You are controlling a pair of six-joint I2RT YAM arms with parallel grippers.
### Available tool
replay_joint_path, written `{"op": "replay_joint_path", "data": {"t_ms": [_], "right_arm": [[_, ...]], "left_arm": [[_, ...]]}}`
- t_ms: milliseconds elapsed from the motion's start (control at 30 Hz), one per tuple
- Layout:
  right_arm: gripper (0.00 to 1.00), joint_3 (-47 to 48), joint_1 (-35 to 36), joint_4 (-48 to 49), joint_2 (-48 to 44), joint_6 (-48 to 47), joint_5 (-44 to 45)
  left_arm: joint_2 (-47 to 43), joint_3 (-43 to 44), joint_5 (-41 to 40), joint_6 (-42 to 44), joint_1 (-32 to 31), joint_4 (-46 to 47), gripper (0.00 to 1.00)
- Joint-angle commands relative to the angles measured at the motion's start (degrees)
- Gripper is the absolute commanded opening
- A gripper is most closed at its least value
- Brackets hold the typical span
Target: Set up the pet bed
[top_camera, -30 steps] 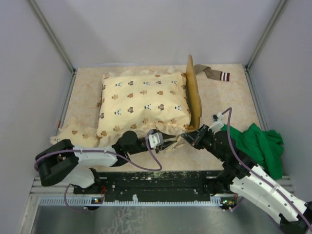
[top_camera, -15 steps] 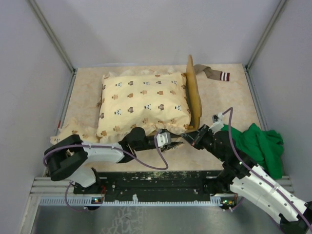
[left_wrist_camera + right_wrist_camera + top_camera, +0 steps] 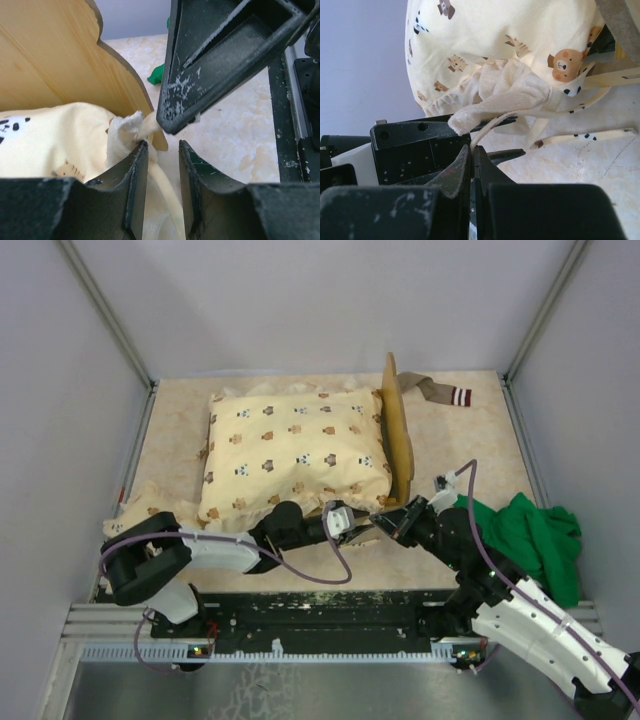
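Note:
The pet bed's light-wood wavy headboard [image 3: 398, 435] stands on the right of the cream animal-print pillow [image 3: 295, 450] that covers the frame. The headboard also shows in the left wrist view [image 3: 55, 65]. My right gripper [image 3: 385, 523] is at the bed's near right corner, shut on a thin cream tie string [image 3: 492, 126] of the bedding; in the right wrist view [image 3: 472, 149] its jaws pinch the string's end. My left gripper [image 3: 362, 527] is open right beside it, its jaws [image 3: 164, 146] either side of a cream tie [image 3: 167, 192]. The right gripper's black finger [image 3: 215, 60] hangs just above.
A green cloth [image 3: 535, 535] lies crumpled at the right. A grey strap with striped end [image 3: 440, 392] lies behind the headboard. A loose corner of cream quilt [image 3: 150, 508] spreads at the near left. Enclosure walls stand on three sides.
My left gripper has moved right along the bed's near edge, up to the right gripper at the corner. The right arm has held still with the string.

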Motion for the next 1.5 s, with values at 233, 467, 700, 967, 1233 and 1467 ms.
{"op": "replay_joint_path", "data": {"t_ms": [233,467,700,967,1233,1467], "right_arm": [[0.00,3.9,0.4,1.2,1.2,0.3,0.6],[0.00,4.1,0.4,1.9,1.7,0.6,0.1],[0.00,3.6,0.5,1.5,1.2,1.1,-0.1],[0.13,4.1,0.4,-2.4,0.9,3.0,1.3],[0.36,6.4,0.4,-25.5,0.3,24.9,11.4],[0.35,3.5,0.4,-30.8,8.4,44.0,8.3]], "left_arm": [[-4.2,-1.1,-1.5,3.2,-0.3,-0.9,0.37],[-2.3,0.4,1.6,3.8,-0.3,-0.7,0.38],[-1.3,2.4,1.1,4.6,-0.3,-2.1,0.38],[-2.1,0.9,-1.4,1.6,-0.3,-0.3,0.00],[-3.2,-2.5,-9.7,-7.9,-0.2,3.1,0.00],[-1.9,-6.5,-14.9,-16.4,-0.2,13.1,0.00]]}}
